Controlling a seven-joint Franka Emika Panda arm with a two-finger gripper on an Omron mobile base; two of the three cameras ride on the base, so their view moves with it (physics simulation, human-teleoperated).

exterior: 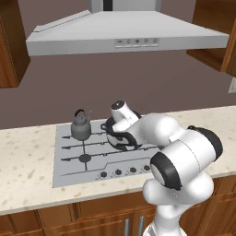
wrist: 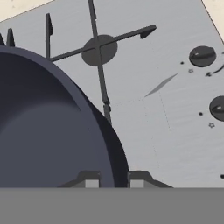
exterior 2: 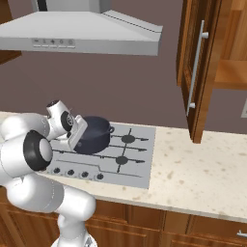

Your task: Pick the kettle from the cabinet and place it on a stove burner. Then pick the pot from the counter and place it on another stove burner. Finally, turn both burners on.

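Over the cooktop (exterior 2: 140, 164) I have the pincer (wrist: 113, 181) closed on the rim of the pot (exterior 2: 94, 135), one finger inside the wall and one outside, as the hand view shows. The pot hangs tilted above the middle of the silver hob, between the burners, and I judge it is not yet set down. The kettle (exterior: 81, 126) already sits on the back left burner, upright, its thin spout pointing away to the right and its black handle arching over the top.

My main worry is the grip itself: a thin rim pinch on a wide, heavy pot lets it swing or slip if I move quickly, and it could drop onto the grates at an angle. Lowering it tilted would land one edge first and make it rock or slide off the burner (wrist: 99, 49). Drifting left risks knocking the kettle; drifting toward me risks bumping the knobs (wrist: 202, 56).

The pot is round, so it has no true long axis; the line through its two loop handles runs roughly across the hob, and its open mouth faces up and slightly toward me.
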